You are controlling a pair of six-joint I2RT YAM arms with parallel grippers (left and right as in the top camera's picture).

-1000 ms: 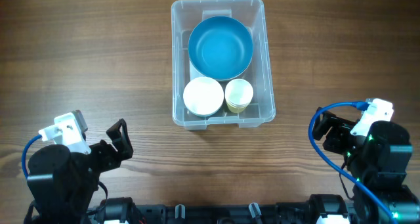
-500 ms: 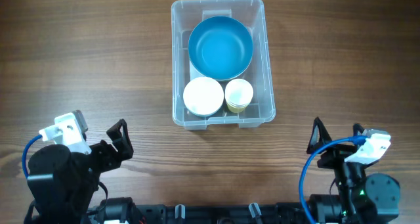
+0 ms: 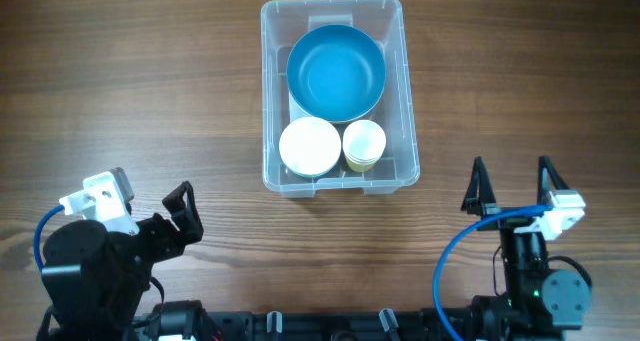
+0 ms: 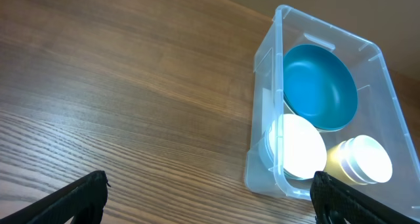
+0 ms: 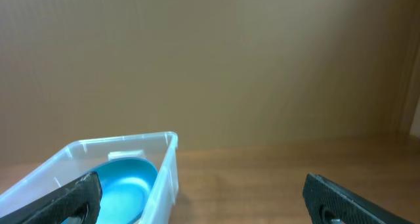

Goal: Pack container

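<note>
Tableware is sitting inside the large clear plastic rectangular container, which is standing on the brown wood-grain table at its middle, toward the far edge from the arms. A round blue bowl is filling the far half of the bin. A smaller round white bowl and a pale cream cup are lying side by side in the near half, the white bowl on the left, the two just beside each other.

The left gripper is hovering over the near left part of the table, well apart from the bin. Its dark fingers are spreading wide at the bottom corners of the left wrist view, and it is gripping nothing.

The right gripper is pointing away from the base at the near right, close to the bin's near right corner without touching it. Its two black fingers are standing wide apart and are holding nothing. In the right wrist view the bin is showing at lower left.
</note>
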